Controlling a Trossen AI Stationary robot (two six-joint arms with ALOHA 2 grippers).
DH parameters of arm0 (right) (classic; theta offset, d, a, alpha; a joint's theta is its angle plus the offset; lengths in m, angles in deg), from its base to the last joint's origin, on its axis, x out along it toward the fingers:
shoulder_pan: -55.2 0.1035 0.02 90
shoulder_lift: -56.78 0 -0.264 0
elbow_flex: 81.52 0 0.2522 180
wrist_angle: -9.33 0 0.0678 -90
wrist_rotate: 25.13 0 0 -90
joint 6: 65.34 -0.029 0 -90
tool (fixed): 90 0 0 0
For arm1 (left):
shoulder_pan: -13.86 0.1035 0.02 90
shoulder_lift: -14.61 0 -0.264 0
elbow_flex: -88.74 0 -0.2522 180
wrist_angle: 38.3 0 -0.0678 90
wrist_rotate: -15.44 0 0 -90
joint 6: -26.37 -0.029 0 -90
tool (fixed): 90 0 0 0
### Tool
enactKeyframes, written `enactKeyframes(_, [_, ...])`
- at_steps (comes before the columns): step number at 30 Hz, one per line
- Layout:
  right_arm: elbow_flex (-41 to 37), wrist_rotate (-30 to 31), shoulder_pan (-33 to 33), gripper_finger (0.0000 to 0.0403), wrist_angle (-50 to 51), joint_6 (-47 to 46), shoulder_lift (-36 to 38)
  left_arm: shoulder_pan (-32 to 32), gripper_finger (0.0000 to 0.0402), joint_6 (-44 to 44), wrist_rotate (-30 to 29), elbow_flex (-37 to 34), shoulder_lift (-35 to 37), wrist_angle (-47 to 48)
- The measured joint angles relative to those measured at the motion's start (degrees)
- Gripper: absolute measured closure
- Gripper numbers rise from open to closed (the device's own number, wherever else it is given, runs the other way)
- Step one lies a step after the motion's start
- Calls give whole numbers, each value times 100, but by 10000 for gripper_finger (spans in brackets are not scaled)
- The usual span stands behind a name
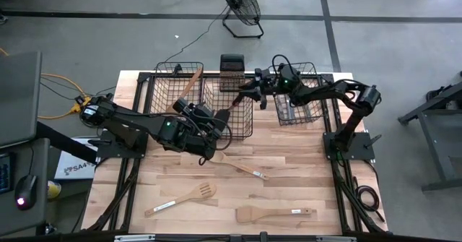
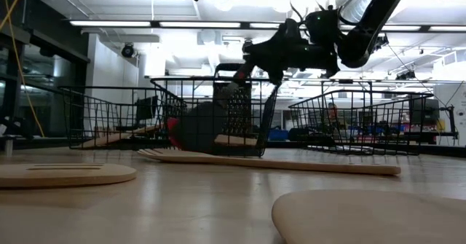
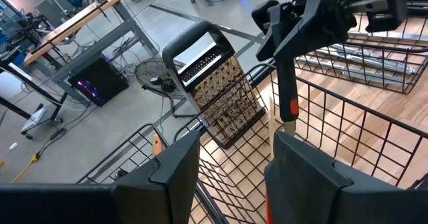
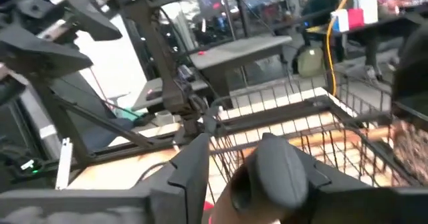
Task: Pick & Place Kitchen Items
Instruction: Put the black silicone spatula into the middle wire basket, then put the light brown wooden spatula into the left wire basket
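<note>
Three wooden utensils (image 1: 238, 167) remain on the table (image 1: 303, 162); the right gripper (image 1: 242, 92), clamped on a black-handled utensil (image 3: 287, 93), hovers over the middle basket (image 1: 245, 123); the left gripper (image 1: 220, 123) rests open.

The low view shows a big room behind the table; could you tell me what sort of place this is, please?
Probably an industrial lab or workshop: grey concrete floor, a floor fan, and workbenches beyond.

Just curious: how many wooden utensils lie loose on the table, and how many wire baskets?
Loose wooden utensils: 3 (spoon, slotted spatula, flat spatula)
Wire baskets: 3 (left basket, middle basket, right basket)
Total: 6
</note>
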Motion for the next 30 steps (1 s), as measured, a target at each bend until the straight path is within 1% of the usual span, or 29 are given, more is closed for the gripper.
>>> enactKeyframes(5, [0, 86, -2, 268, 107, -11, 0, 0, 216, 35, 1, 0, 0, -18])
enactKeyframes(14, [0, 1372, -104, 266, 308, -255, 2, 0, 216, 125, 6, 0, 0, -17])
enactKeyframes(18, [0, 1517, -184, 266, 304, -548, 2, 2, 216, 127, 6, 0, 0, -17])
enactKeyframes(22, [23, 1594, -192, 266, 277, -614, 2, 2, 216, 127, 4, 0, 0, -19])
enactKeyframes(30, [167, 2429, -187, 266, 249, -597, 2, 2, 216, 129, -5, 0, 0, -62])
